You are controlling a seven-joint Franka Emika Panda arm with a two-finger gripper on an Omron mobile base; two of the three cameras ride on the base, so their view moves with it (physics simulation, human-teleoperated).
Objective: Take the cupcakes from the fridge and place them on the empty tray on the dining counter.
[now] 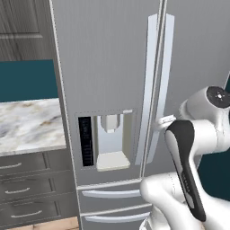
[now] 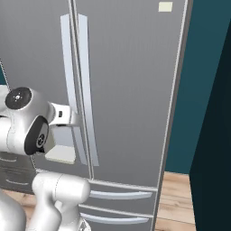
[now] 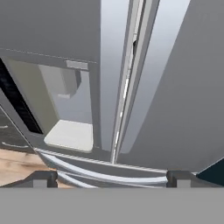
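Nearest, the fingers (image 3: 112,177) stand spread wide and grasp nothing, just in front of the two long handles (image 3: 127,78) of the fridge (image 1: 108,67), whose doors are both closed, with the water dispenser (image 1: 108,141) in its left door.

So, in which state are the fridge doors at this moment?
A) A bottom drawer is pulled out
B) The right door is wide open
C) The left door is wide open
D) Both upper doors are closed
D: both doors of the fridge sit flush, their long handles side by side, and the open gripper faces them.
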